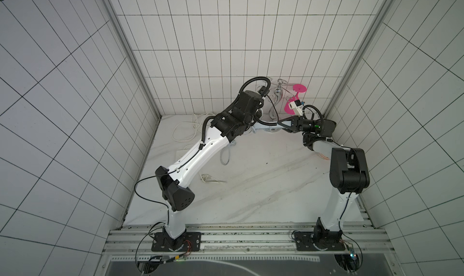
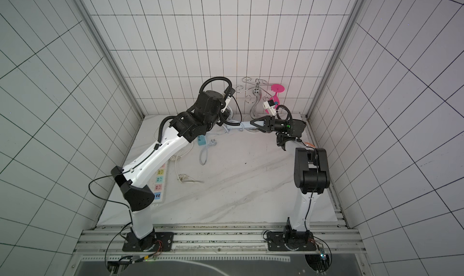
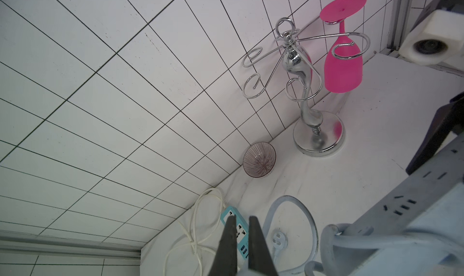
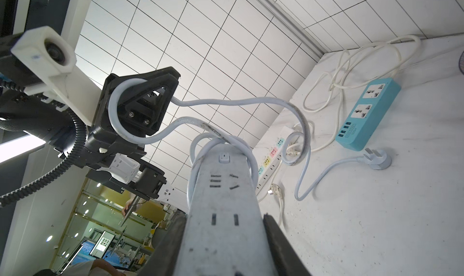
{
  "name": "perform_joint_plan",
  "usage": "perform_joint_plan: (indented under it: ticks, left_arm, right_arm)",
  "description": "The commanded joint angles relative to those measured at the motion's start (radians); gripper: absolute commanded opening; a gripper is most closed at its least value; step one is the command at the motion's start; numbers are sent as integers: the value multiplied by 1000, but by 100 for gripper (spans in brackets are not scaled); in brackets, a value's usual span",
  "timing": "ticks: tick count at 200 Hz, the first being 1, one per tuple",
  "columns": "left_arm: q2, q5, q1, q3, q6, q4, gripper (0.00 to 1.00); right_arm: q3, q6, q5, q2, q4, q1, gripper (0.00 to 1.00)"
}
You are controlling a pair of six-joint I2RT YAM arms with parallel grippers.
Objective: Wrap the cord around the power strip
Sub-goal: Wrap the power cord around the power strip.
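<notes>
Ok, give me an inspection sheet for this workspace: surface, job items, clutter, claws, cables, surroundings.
Surface: marble-look table, streaked.
Job's things: power strip held off the table; cord partly wound round its free end; plug lying on the table.
Clutter: turquoise strip, white strip, bowl, glass rack with pink glass.
Claws: right claw shut on the power strip; left claw shut on the cord.
Cables: cream cables loose by the wall.
Surroundings: tiled walls.

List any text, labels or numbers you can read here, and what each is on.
Nothing can be read.
Label by the USB ports on the turquoise strip: too small.
Button mark on the power strip: blurred.
Background screen: blurred.
</notes>
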State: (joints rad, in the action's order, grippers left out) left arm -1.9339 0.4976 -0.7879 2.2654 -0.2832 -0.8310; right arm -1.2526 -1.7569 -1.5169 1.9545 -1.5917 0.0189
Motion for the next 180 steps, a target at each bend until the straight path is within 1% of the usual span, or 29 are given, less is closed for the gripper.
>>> perform_joint_plan:
  ticks: [1, 9, 41, 61, 72, 89, 95, 105, 115, 118, 130, 138, 144, 149, 180]
  left_arm:
    - [-77, -28, -8, 152, 146, -153, 0]
    - [-92, -29, -12, 172, 152, -170, 0]
    - [-69, -31, -36, 131, 157, -161, 0]
    - [-22, -13, -42, 36, 152, -135, 0]
    - [10, -11, -43, -25, 149, -110, 0]
    - [43, -22, -48, -93, 153, -87, 0]
    - [49, -21, -53, -109, 153, -88, 0]
    - [59, -12, -65, -137, 153, -86, 0]
    - [69, -10, -74, -164, 157, -78, 0]
    - [75, -11, -76, -174, 161, -72, 0]
    - [94, -30, -81, -211, 178, -45, 0]
    - [104, -48, -81, -228, 193, -28, 0]
    - [108, -60, -81, -235, 206, -15, 0]
    - [111, -71, -81, -237, 214, -6, 0]
    - [104, -142, -72, -208, 271, 24, 0]
  right_arm:
    - [-89, -35, -49, 33, -266, 7, 0]
    - [-88, -26, -39, 37, -266, 7, 0]
    - [-102, -20, -7, 50, -265, 16, 0]
    - [-92, 7, 13, 41, -238, 43, 0]
    - [-74, 71, 24, 21, -175, 58, 0]
    - [-35, 260, 47, -40, 22, 77, 0]
    - [-21, 357, 58, -68, 138, 84, 0]
    - [-14, 559, 77, -118, 357, 91, 0]
    - [-30, 784, 106, -171, 652, 93, 0]
    - [-41, 881, 116, -184, 757, 93, 0]
    - [-136, 1255, 187, -226, 1232, 87, 0]
    - [-206, 1427, 222, -234, 1468, 75, 0]
    - [-240, 1488, 234, -236, 1566, 67, 0]
    - [-251, 1505, 248, -241, 1601, 61, 0]
    - [-163, 1596, 377, -352, 1635, -6, 0]
